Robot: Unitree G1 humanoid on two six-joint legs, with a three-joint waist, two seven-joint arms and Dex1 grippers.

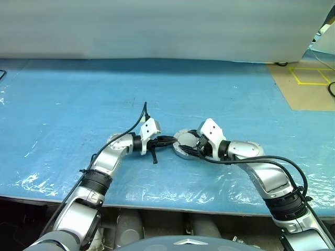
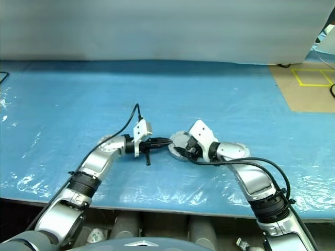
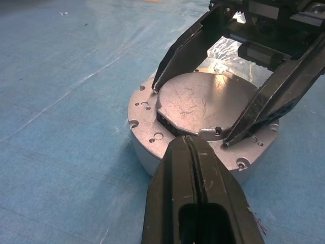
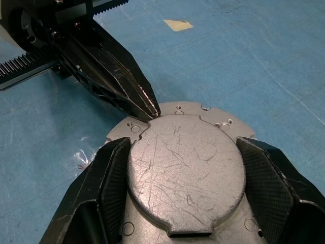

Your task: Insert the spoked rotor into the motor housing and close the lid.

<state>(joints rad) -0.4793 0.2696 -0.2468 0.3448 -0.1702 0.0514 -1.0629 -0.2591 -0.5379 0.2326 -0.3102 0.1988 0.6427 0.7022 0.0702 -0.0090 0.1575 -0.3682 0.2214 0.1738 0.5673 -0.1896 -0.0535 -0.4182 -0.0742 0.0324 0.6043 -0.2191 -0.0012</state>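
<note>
The motor housing [image 3: 144,109] sits on the blue table as a squat silver shell. The lid [image 3: 203,104] lies on top of it, plain smooth face up, with a dark gap under one edge. My right gripper [image 4: 184,147] straddles the lid and is opening, one finger pad [image 4: 114,178] on each side. My left gripper [image 3: 188,140] is shut, and its tip touches the lid's rim on the side facing away from the right wrist. In the head view both grippers [image 1: 170,140] [image 1: 192,147] meet over the housing [image 1: 180,153]. The spoked rotor is out of view.
Crinkled blue plastic sheet [image 1: 78,104] covers the table, whose front edge runs close below the arms. A tan floor patch with yellow tape [image 1: 309,83] lies at the far right. A small scrap of tape [image 4: 177,24] sticks to the sheet beyond the housing.
</note>
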